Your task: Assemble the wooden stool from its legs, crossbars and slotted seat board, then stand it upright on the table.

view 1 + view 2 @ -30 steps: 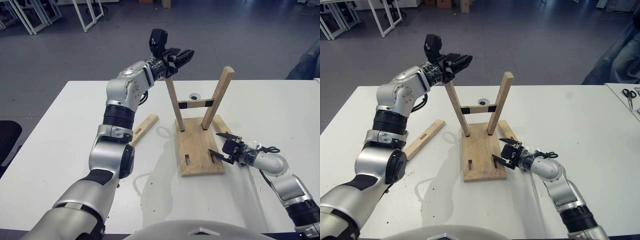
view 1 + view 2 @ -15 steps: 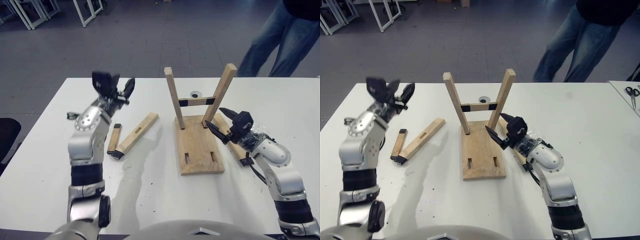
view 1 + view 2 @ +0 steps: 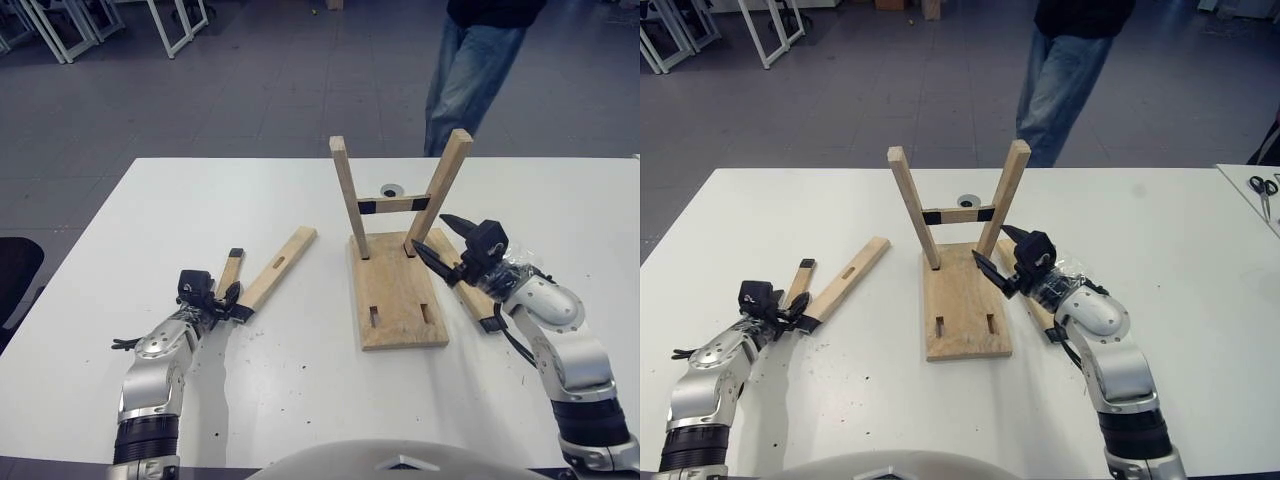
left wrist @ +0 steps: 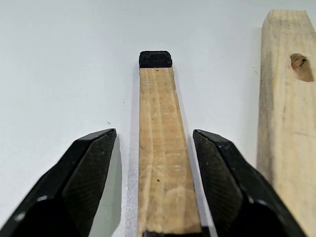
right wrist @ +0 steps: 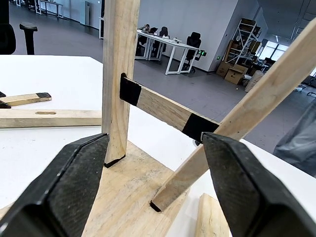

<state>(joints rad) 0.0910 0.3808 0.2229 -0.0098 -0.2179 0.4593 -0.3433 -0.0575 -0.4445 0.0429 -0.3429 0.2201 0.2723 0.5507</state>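
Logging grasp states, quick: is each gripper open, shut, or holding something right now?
Left gripper: open, straddling the short black-capped wooden crossbar.
Right gripper: open, holding nothing.

Seat board (image 3: pixel 398 300) sits mid-table (image 3: pixel 120 230), two legs (image 3: pixel 345 195) standing at its far end with a crossbar (image 3: pixel 395 204) between them. To its left lies a loose leg (image 3: pixel 280 265), then a short bar (image 3: pixel 231 270), with the left gripper (image 4: pixel 154 136) straddling its near end.

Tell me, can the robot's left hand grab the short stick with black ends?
Probably yes. The left gripper is open and low over the table, with the short crossbar lying between its fingers. Nothing covers it; the loose leg lies beside it, apart.
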